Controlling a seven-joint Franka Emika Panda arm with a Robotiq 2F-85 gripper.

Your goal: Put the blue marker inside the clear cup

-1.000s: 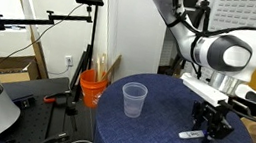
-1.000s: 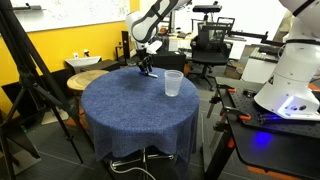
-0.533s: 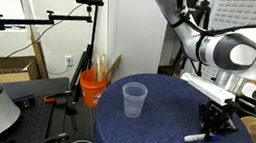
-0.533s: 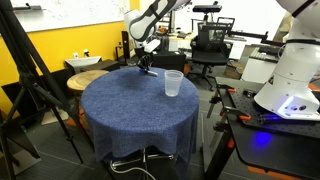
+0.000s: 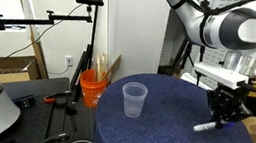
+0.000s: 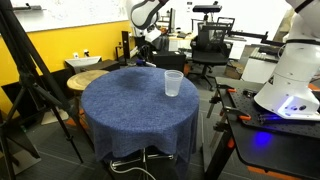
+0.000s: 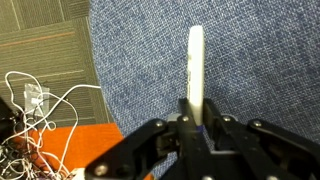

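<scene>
Blue-clothed table [image 5: 159, 139] no longer bears the blue marker [image 5: 204, 126]. Within the past second the gripper [image 5: 225, 115] has risen with it, where a second ago the marker lay flat on the cloth. The wrist view shows the jaws closed tight on the marker [image 7: 195, 60] near one end, its white barrel jutting toward 12 o'clock. In an exterior view it hangs tilted, the free end dipping toward 8 o'clock, apparently clear of the table. The clear cup [image 5: 134, 100] stands upright and empty at the gripper's 9 o'clock, well apart. The pick-up looks complete; the carry across and the lowering into the cup remain.
</scene>
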